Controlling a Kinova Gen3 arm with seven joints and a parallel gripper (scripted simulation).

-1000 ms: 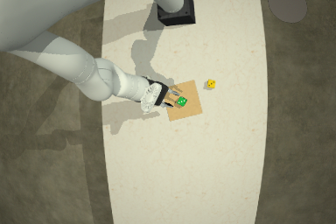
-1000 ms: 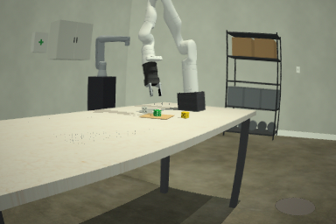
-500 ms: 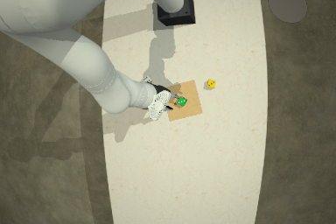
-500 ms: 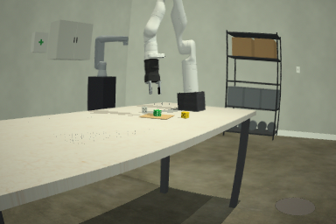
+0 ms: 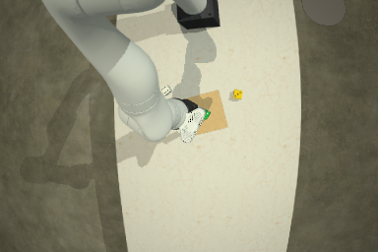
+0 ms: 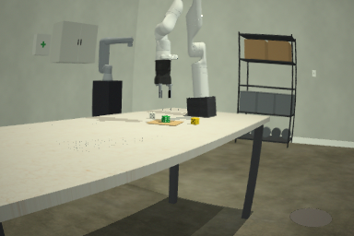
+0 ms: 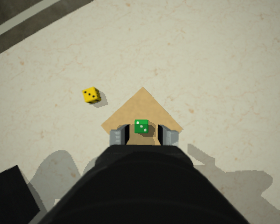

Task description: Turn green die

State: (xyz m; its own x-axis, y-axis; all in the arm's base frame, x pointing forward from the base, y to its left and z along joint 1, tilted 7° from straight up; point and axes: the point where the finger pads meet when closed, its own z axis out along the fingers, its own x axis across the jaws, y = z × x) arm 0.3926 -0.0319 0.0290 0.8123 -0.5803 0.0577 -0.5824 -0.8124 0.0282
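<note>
The green die (image 7: 142,126) lies on the tan mat (image 7: 141,117) and shows three pips on top in the wrist view. It also shows in the exterior view (image 6: 165,118), and in the top view (image 5: 208,114) mostly hidden by the arm. My gripper (image 7: 143,131) (image 6: 164,93) is open and empty. It points straight down and hangs well above the die, with the die seen between its two fingers.
A yellow die (image 7: 91,94) lies on the table off the mat, also seen in the top view (image 5: 237,94). A white die (image 5: 166,90) lies on the table beside the mat's other side. The arm's black base (image 5: 198,8) stands at the table's far end.
</note>
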